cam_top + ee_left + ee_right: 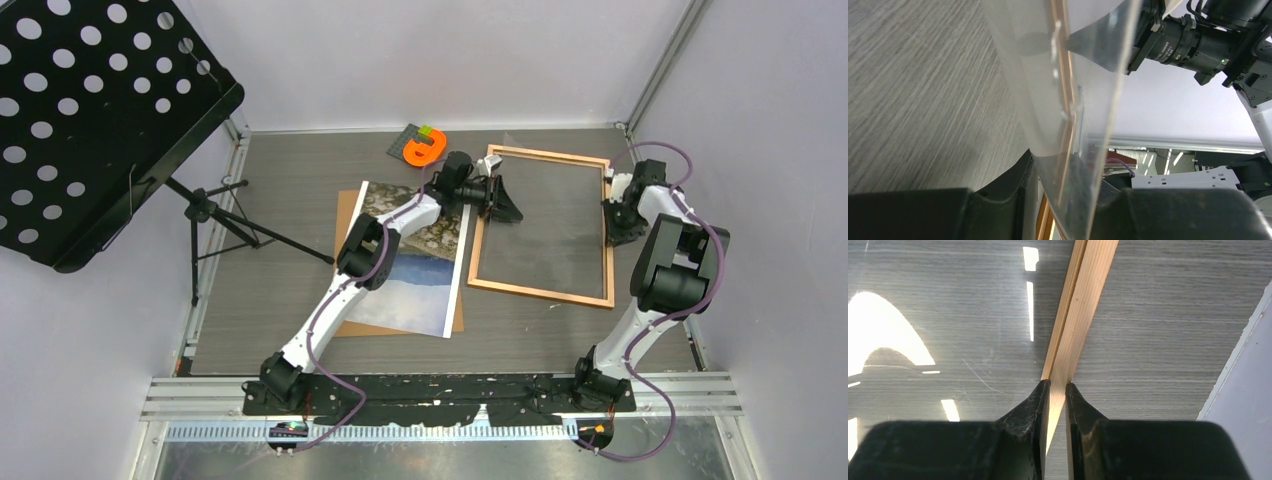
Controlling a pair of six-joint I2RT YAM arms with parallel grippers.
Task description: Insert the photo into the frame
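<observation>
Right wrist view: right hand [1058,386] pinches the frame [1088,300] rail between its fingertips, likely to steady it, while left hand [1073,180] stands slightly parted around the clear sheet [1093,90].

A grey wood-grain table [270,280] stretched out in front of me. Lying flat on it were a light wooden frame [540,293] to my right and a brown backing board [347,215] near the middle. An orange object [425,149] sat at the far edge, and a black tripod [215,215] stood to my left.
</observation>
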